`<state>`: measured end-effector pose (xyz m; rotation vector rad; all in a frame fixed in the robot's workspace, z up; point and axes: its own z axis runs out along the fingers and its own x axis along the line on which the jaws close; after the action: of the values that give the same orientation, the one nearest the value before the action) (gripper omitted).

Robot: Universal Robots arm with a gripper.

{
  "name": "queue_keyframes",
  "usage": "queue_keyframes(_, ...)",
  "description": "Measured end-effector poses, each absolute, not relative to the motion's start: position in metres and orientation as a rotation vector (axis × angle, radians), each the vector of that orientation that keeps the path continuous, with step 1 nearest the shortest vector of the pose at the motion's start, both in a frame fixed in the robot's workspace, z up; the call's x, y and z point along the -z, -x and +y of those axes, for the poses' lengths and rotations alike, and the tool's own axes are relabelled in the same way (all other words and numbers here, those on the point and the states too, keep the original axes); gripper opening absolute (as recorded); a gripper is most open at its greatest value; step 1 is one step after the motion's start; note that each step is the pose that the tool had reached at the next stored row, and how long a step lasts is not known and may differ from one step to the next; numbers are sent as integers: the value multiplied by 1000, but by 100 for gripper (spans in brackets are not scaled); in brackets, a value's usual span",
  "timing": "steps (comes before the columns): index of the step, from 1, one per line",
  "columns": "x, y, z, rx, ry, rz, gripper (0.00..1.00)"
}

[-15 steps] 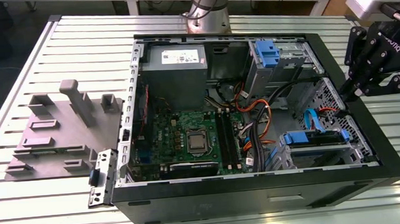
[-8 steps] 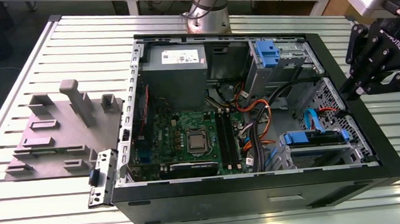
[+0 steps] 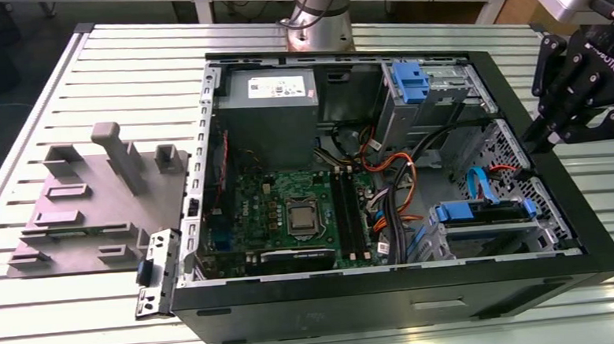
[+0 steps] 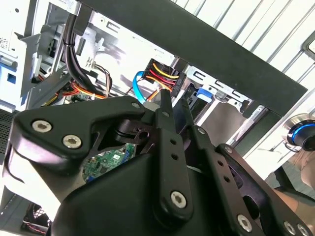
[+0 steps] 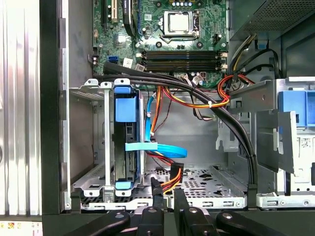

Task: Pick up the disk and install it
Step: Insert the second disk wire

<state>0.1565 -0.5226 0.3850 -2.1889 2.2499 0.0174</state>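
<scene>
My gripper looks pinched narrow, empty; disk sits ahead in its cage, mostly hidden by rails. Slatted metal table underneath.

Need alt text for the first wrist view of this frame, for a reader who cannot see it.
Looking down into an open computer case, the disk with blue rails sits on edge in a metal drive cage, a light-blue cable beside it. Above lie the motherboard and bundled cables; the pincer shows at the frame's lower edge, its fingers close together, holding nothing.
</scene>
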Motion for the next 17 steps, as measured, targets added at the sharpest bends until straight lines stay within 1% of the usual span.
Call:
queue_keyframes(4,-385,-156,-523,-17,2189,2250,24)
queue_keyframes(5,-397,-157,-523,-17,2189,2250,24)
queue_keyframes(6,-397,-156,-523,-17,2189,2250,24)
queue_keyframes(8,-411,-156,-523,-17,2189,2250,24)
queue_keyframes(12,-412,-157,-523,-17,2189,2250,24)
queue_keyframes(14,-439,-156,-523,-17,2189,2250,24)
queue_keyframes(17,-439,-156,-523,-17,2189,2250,24)
